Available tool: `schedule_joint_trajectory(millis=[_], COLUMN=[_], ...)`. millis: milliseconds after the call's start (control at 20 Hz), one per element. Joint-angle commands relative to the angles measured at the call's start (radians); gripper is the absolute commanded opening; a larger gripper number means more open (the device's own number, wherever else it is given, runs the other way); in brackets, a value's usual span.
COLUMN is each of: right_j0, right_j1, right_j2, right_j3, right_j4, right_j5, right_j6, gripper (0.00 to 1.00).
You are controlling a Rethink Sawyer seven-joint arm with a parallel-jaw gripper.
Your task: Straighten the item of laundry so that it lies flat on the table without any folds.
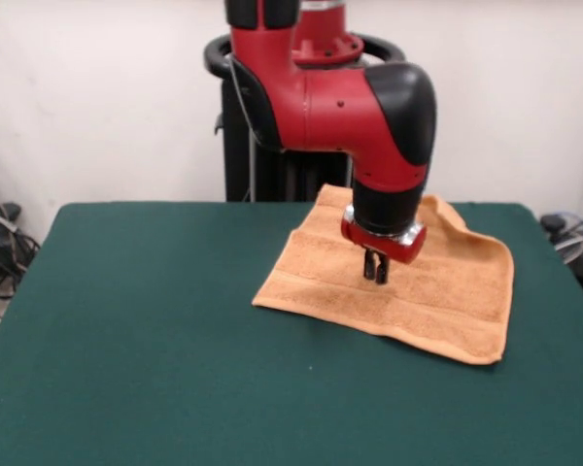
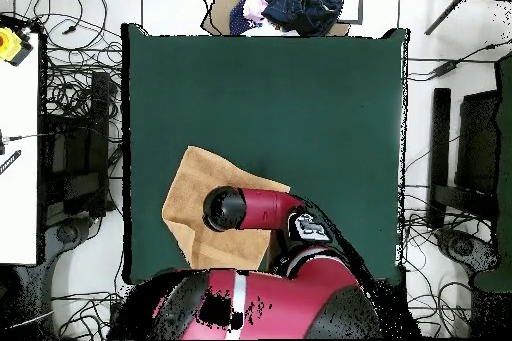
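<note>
The light orange-tan towel [image 1: 437, 291] lies spread on the dark green table [image 1: 155, 330], toward the robot's side and right of centre in the front view. Woven band stripes run near its front edge. Its far right corner looks slightly rumpled. My gripper [image 1: 375, 273] hangs straight down over the middle of the towel, its two dark fingers close together and holding nothing, tips just above the cloth. In the overhead view the towel [image 2: 190, 192] sits at the table's [image 2: 300, 107] lower left, partly hidden under my arm, and the gripper is hidden there.
Pink and dark clothing [image 2: 305, 5] shows beyond the table's far edge in the overhead view. Cables and equipment lie on the floor on both sides of the table. The robot's pedestal [image 1: 243, 136] stands behind the table.
</note>
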Motion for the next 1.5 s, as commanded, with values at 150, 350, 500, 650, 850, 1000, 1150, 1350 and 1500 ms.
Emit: schedule_joint_trajectory(millis=[150, 350, 500, 650, 850, 1000, 1150, 1350, 1500], right_j0=[0.02, 0.01, -0.001, -0.011, -0.018, -0.018, -0.016, -0.024, -0.03], right_j1=[0.237, 0.226, 0.204, 0.185, 0.171, 0.154, 0.135, 0.103, 0.087], right_j2=[-0.068, -0.063, -0.057, -0.048, -0.048, -0.052, -0.055, -0.047, -0.046], right_j3=[-0.293, -0.304, -0.304, -0.305, -0.327, -0.334, -0.326, -0.309, -0.314], right_j4=[0.067, 0.065, 0.06, 0.056, 0.054, 0.051, 0.048, 0.044, 0.039], right_j5=[-0.255, -0.232, -0.195, -0.165, -0.123, -0.099, -0.086, -0.056, -0.026], right_j6=[0.168, 0.165, 0.155, 0.146, 0.137, 0.136, 0.142, 0.134, 0.117], gripper=[0.0, 0.0, 0.0, 0.0, 0.0, 0.0, 0.0, 0.0, 0.0])
